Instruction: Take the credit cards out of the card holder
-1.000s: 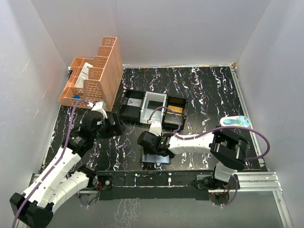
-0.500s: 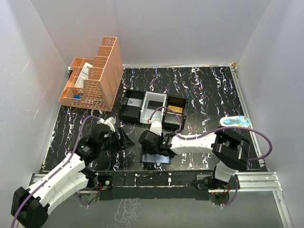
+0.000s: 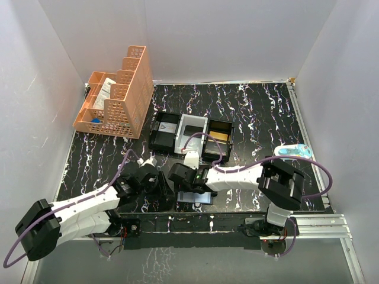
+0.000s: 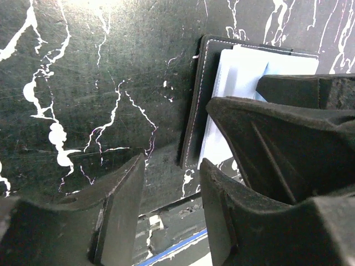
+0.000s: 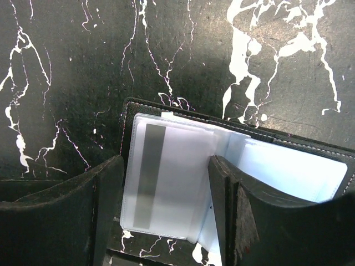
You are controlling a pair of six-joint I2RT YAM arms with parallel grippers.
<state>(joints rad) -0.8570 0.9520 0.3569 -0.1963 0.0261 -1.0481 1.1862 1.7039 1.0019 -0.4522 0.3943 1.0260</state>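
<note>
Here, card holder (image 3: 199, 198) laid open at 6 o'clock edge of table (image 3: 266, 118). Right gripper (image 5: 163, 166) held above it, jaws spread astride clear sleeve (image 5: 177, 194). Left gripper (image 4: 169, 172) set at 9 o'clock of card holder, jaws apart, nothing pinched.

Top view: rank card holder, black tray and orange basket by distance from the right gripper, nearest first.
1. card holder: directly beneath the right gripper, by the near table edge.
2. black tray: just behind the gripper, mid-table.
3. orange basket: back-left corner, clearly farthest.
</note>
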